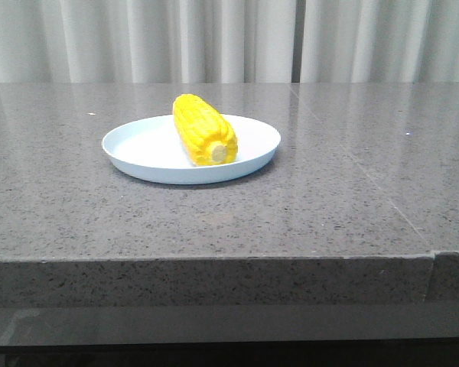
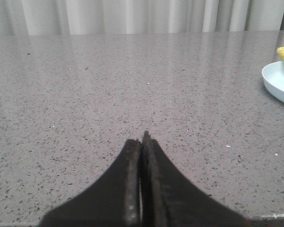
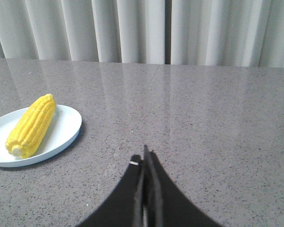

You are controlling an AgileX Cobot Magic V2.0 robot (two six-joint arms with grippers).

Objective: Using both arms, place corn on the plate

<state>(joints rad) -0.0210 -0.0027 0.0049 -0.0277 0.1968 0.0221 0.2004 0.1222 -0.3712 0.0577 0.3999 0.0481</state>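
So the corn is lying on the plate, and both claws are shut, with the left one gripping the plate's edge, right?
Not quite. The left gripper is shut but grips nothing: the left wrist view shows it over bare table, apart from the plate. The corn does lie on the plate, and the right gripper is shut too.

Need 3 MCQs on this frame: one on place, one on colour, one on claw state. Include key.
1. Where does the corn lie?
A. on the bare table
B. on the plate
C. in the right claw

2. What colour is the plate?
A. pale blue-white
B. red
C. black

3. How do the left claw and right claw stand?
A. both wide open
B. one shut on the corn
C. both shut, holding nothing

Key: 1 B, the cob rests inside the rim in the front view. 2 A, the dish shows pale against the grey table. 3 C, each wrist view shows the fingers pressed together over bare stone.
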